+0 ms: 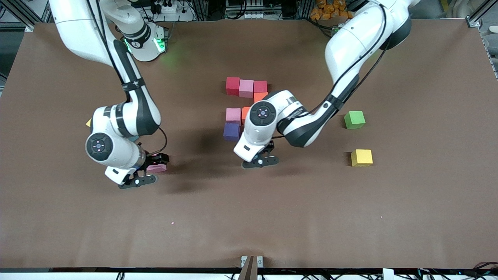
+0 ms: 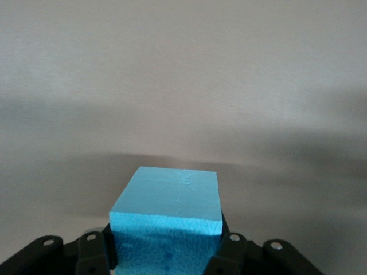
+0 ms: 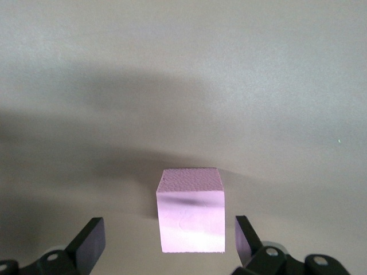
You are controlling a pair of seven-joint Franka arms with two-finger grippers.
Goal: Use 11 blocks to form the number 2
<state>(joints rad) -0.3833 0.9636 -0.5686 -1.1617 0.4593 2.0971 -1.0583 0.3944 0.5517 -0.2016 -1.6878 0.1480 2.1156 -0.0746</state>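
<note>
The blocks look like light foam cubes with a matte, slightly grainy skin, so I judge they will not slip and need only a soft squeeze on two flat sides, near the middle of the cube.

The left gripper (image 1: 260,158) is low over the worktop (image 1: 408,217), just nearer to the camera than the started figure. Its fingers (image 2: 92,252) are nearly closed on a light blue block (image 2: 166,215), pressing its two sides.

The right gripper (image 1: 149,171) is at the right arm's end of the worktop. Its fingers (image 3: 92,243) stand wide open well above a pink block (image 3: 191,217) that sits on the worktop; they do not touch it.

The figure so far shows a red block (image 1: 232,85), other pink and orange ones, and a purple block (image 1: 232,131). A yellow block (image 1: 362,158) lies apart, near a green cube (image 1: 354,119).
</note>
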